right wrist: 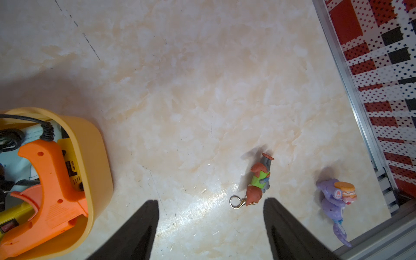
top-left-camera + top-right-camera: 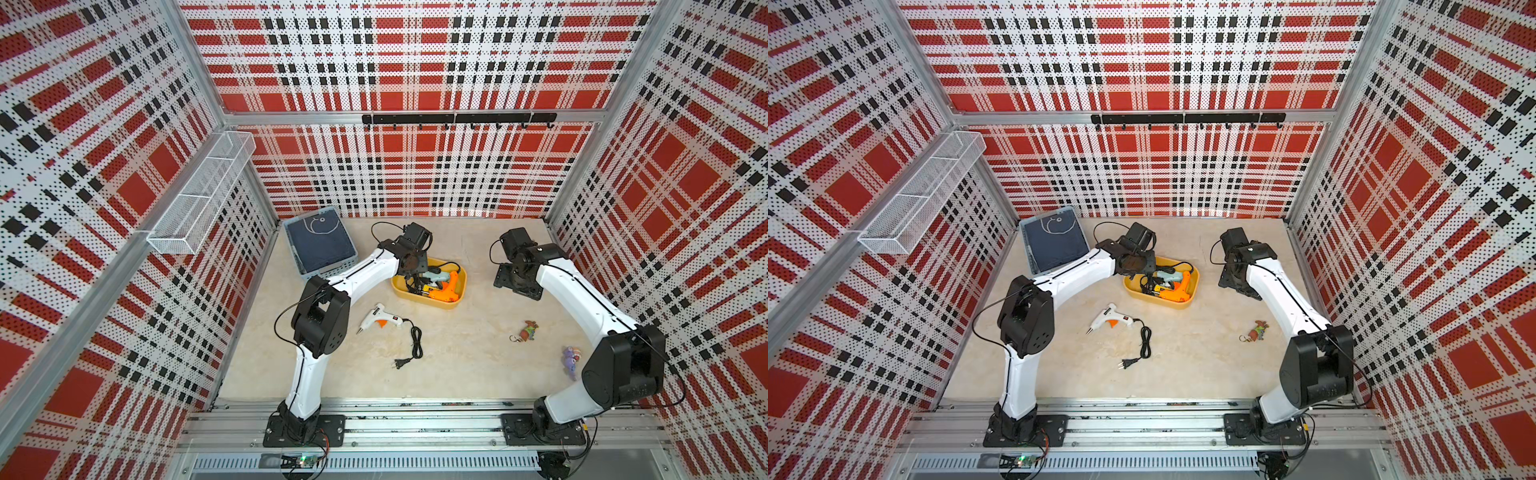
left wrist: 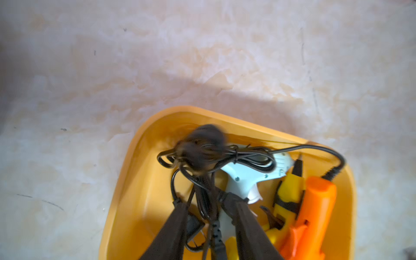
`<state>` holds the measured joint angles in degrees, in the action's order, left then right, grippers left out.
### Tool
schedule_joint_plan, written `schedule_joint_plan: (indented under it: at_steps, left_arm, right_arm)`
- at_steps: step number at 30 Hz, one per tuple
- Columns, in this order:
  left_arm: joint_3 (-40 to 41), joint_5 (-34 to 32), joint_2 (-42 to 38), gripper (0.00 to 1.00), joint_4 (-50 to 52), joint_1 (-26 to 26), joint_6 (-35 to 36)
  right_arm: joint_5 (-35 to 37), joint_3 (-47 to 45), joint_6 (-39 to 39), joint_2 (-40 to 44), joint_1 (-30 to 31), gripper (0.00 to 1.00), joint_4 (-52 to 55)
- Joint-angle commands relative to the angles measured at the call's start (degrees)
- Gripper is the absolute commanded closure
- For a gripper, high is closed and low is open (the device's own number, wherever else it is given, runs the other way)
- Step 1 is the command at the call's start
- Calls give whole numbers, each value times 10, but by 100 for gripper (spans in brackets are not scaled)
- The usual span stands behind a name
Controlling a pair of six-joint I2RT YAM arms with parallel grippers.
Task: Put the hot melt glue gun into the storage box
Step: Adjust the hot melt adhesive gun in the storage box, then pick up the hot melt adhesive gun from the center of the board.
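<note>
The yellow storage box (image 2: pixel 451 305) (image 3: pixel 184 110) holds a pale blue hot melt glue gun (image 3: pixel 243 177), an orange one (image 3: pixel 313 213) and a yellow one (image 3: pixel 289 191). My left gripper (image 3: pixel 201 198) (image 2: pixel 413 284) reaches down into the box with its jaws apart. A black cord (image 3: pixel 209 207) runs between them and its coiled bundle is blurred. Outside the box, a white glue gun (image 2: pixel 376 319) (image 2: pixel 1111 318) with an orange trigger lies on the table, its cord trailing to a plug (image 2: pixel 399 363). My right gripper (image 1: pixel 211 200) (image 2: pixel 515 286) hangs open over bare table, to the right of the box.
A pale blue basket (image 2: pixel 316 272) with dark contents stands at the back left. A white wire rack (image 2: pixel 203 195) hangs on the left wall. A small keychain figure (image 1: pixel 258 180) and a purple figure (image 1: pixel 335 198) lie near the right wall.
</note>
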<state>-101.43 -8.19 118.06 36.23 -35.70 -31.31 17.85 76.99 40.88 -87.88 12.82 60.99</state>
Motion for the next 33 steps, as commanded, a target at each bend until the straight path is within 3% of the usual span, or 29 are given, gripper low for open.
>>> schedule_joint_plan:
  at_steps: [1,9,13,15,19,20,23,29,33]
  left_arm:
    - [-16,-16,-28,57,16,15,2]
    - [5,-20,-52,52,32,46,4]
    - [109,-14,-135,51,50,46,-1]
    - [174,-15,-186,43,59,41,-1]
    - [291,-30,-271,40,77,33,13]
    - [315,-37,-284,1,80,33,20]
    - [363,-66,-299,1,81,36,50]
    - [407,-47,-250,0,66,54,123]
    - [418,-25,-212,8,47,57,159]
  right_arm:
    - [2,-5,6,13,-6,19,-3]
    - [-4,22,-3,2,-6,20,2]
    - [-13,14,-1,3,-6,20,-3]
    - [-19,8,-2,3,-6,20,-8]
    - [-36,3,-11,0,-5,19,-23]
    - [-42,3,-15,-2,-4,19,-29]
    - [-52,5,-25,-10,-3,18,-36]
    - [-57,16,-35,-26,2,17,-39]
    - [-73,16,-35,-27,5,17,-40]
